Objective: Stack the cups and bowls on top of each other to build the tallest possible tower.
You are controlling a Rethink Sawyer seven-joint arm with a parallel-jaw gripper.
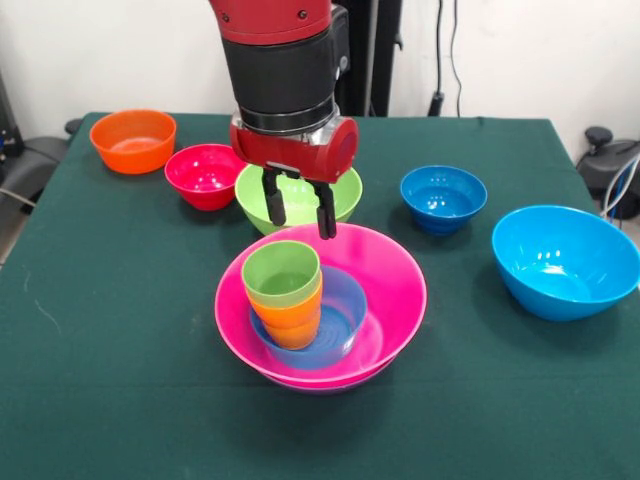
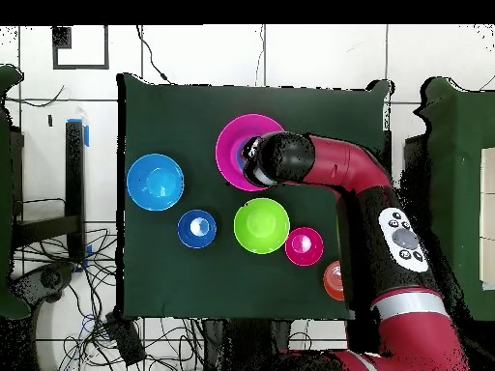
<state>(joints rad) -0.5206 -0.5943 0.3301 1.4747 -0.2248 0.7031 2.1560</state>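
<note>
In the middle of the dark green cloth-covered tabletop (image 1: 120, 400) stands the tower (image 1: 320, 305): a wide glossy pink plastic bowl (image 1: 395, 285) nested over a purple bowl whose rim (image 1: 330, 384) only just peeps out beneath it. Inside the pink bowl sits a small light-blue bowl (image 1: 340, 310), and in that an orange ribbed plastic tumbler (image 1: 290, 322) with a light green ribbed tumbler (image 1: 282, 270) nested in it, both upright and leaning slightly toward the left of the front view.

Just above and behind the green tumbler hangs the black two-fingered pincer (image 1: 298, 208) of the red and black arm (image 1: 285, 70). Its fingers (image 1: 326, 212) are spread apart, wide open, pointing down; they hold nothing and touch nothing, with their tips above the inside of the pink bowl, near its middle. From overhead the arm's wrist (image 2: 280, 159) covers part of the pink bowl (image 2: 232, 145).

Directly behind the tower is a lime green bowl (image 1: 345, 200), partly hidden by the pincer. To its left in the front view stand a small red bowl (image 1: 203, 175) and, farther off, a small orange bowl (image 1: 133, 140). To the right are a small dark-blue bowl (image 1: 443, 198) and a large sky-blue bowl (image 1: 565, 262), all upright, empty and apart from one another.
</note>
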